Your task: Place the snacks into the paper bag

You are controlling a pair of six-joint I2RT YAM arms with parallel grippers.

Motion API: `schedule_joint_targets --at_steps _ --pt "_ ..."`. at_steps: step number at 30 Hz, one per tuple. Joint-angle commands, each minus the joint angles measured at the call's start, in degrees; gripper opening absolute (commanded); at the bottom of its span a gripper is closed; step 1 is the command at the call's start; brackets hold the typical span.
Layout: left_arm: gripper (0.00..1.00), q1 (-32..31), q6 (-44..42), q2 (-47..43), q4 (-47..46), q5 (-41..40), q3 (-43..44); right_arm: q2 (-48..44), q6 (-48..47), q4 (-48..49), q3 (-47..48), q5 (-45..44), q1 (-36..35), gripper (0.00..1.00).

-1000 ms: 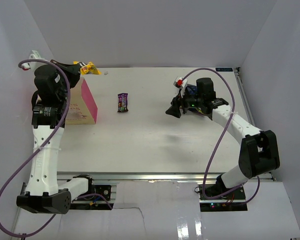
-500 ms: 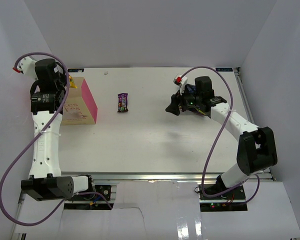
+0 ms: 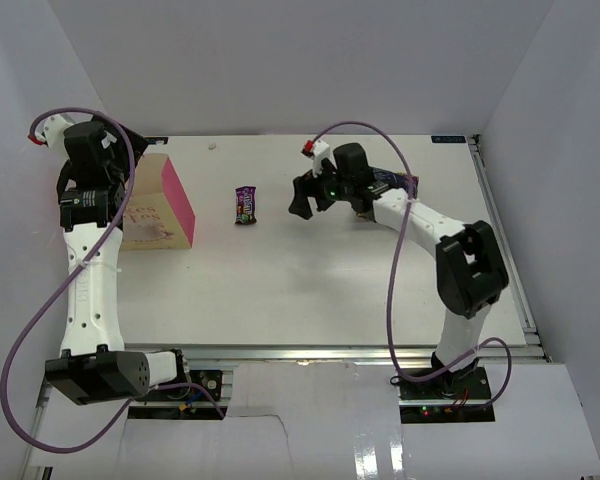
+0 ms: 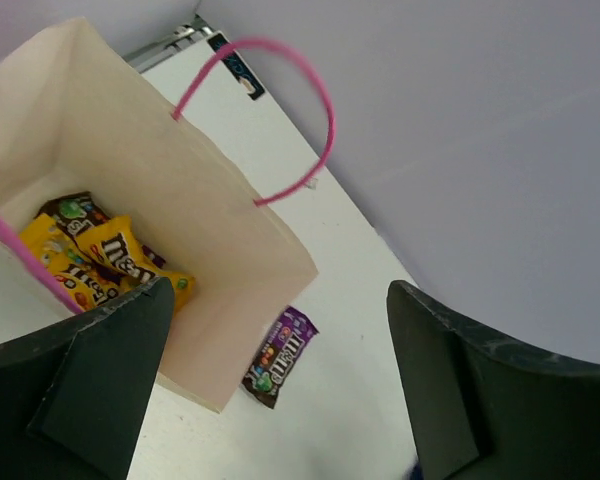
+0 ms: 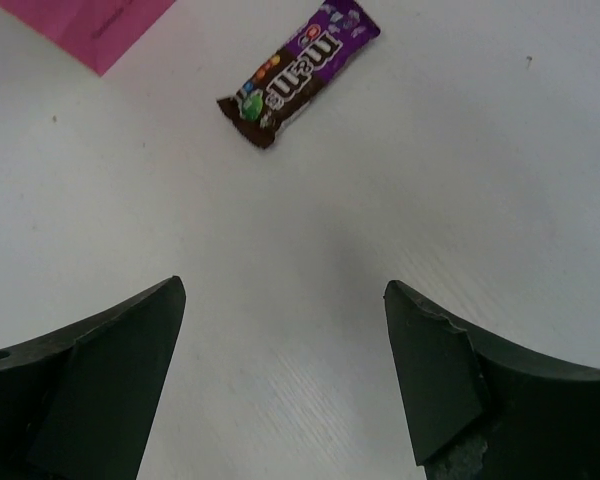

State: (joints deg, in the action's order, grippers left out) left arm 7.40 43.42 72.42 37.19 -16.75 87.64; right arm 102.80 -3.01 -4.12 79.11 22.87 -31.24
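On my right wrist feed I read the white "m&m's" logo on the dark purple-brown packet (image 5: 298, 88), and my left wrist feed shows the same logo on a yellow packet (image 4: 120, 255) inside the paper bag (image 4: 130, 150); nothing else is legible to me.

The paper bag (image 3: 179, 197) (image 4: 230, 235) stands upright and open-mouthed near the far left corner of the surface, beige with a bright pink side panel facing right. A thin pink cord handle (image 4: 318, 95) arches over its rim. Several yellow candy packets (image 4: 115, 255) and a dark brown packet (image 4: 68, 211) lie heaped at its bottom. One purple-brown candy packet (image 3: 246, 204) (image 4: 281, 356) (image 5: 298, 85) lies flat on the surface right of the bag, apart from it.
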Motion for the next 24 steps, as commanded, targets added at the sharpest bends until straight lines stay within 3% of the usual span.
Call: schedule_joint_targets --at_steps 1,6,10,16,24 --pt "0.98 0.4 -3.1 -4.6 -5.2 8.7 -1.3 7.1 14.1 3.0 10.7 -9.9 -2.7 0.87" --pt "0.98 0.3 -7.5 -13.3 -20.4 26.7 -11.3 23.0 27.5 0.8 25.6 -11.6 -4.5 0.87" --pt "0.98 0.3 -7.6 -18.3 -25.8 38.9 -17.5 34.2 30.9 -0.5 40.7 -14.7 -5.9 0.83" --pt "0.98 0.3 -9.1 -25.1 -24.4 41.3 -21.7 42.4 28.1 0.9 49.5 -23.4 -10.1 0.8" --pt "0.98 0.3 -9.6 -29.0 -20.8 42.1 -23.9 45.5 25.2 1.0 46.6 -30.6 -13.4 0.78"
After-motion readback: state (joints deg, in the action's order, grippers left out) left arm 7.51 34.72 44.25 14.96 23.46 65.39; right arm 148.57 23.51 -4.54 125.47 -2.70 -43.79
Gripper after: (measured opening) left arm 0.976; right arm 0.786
